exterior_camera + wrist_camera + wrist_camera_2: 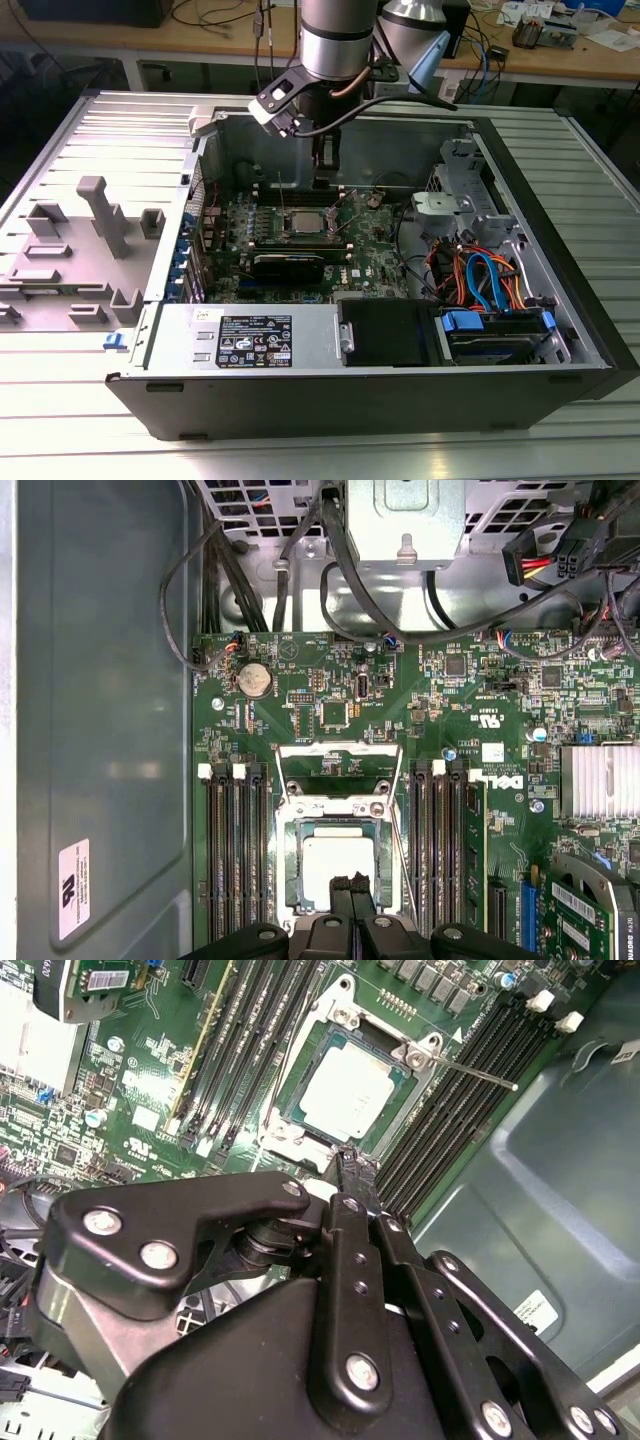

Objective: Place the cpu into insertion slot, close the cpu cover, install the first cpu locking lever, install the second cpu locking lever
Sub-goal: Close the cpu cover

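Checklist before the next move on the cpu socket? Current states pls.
1. cpu seated in the insertion slot: ok, it lies flat and square in both wrist views.
2. cpu cover down: not ok, the frame is still swung open beside the chip.
3. One locking lever latched: not ok, its rod sticks out over the memory slots.
4. The other lever latched: cannot tell.
5. end effector empty: ok, it is shut with nothing held, tips at the slot's edge.
6. Loose cables off the socket: ok, they lie beyond the board's edge.
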Controlling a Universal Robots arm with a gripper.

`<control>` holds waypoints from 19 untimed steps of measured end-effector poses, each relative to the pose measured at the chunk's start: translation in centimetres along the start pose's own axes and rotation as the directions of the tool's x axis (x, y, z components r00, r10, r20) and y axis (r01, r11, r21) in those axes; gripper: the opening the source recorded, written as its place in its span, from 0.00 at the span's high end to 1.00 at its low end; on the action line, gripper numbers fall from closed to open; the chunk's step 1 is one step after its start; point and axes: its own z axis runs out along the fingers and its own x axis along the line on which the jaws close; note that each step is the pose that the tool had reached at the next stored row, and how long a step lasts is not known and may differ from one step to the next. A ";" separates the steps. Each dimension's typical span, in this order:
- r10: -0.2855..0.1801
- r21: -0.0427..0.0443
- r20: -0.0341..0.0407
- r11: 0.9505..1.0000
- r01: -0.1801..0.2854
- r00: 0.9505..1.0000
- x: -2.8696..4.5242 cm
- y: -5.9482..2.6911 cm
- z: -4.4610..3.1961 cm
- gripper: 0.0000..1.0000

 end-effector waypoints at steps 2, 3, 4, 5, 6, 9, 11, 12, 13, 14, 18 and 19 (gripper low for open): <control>0.000 0.000 0.000 1.000 0.000 1.000 0.00 0.04 0.00 0.89; 0.000 0.000 0.000 1.000 0.000 1.000 0.00 0.07 0.00 0.89; 0.000 0.000 0.000 1.000 0.000 1.000 0.00 0.09 0.00 0.89; 0.000 0.000 0.000 1.000 0.000 1.000 0.00 0.13 0.00 0.89; 0.000 0.000 0.000 1.000 0.000 1.000 0.00 0.23 0.00 0.89; 0.000 0.000 0.000 1.000 0.000 1.000 0.00 0.50 0.00 0.89; 0.000 0.000 0.000 1.000 0.000 1.000 0.00 0.67 -0.01 0.89; 0.000 0.000 0.000 1.000 0.000 1.000 0.00 0.69 0.00 0.89; 0.000 0.000 0.000 1.000 0.000 1.000 0.00 0.70 0.00 0.89; 0.000 0.000 0.000 1.000 0.000 1.000 0.00 0.70 0.00 0.89; 0.000 0.000 0.000 1.000 0.000 1.000 0.00 0.71 0.00 0.89; 0.000 0.000 0.000 1.000 0.000 1.000 0.00 0.72 0.00 0.89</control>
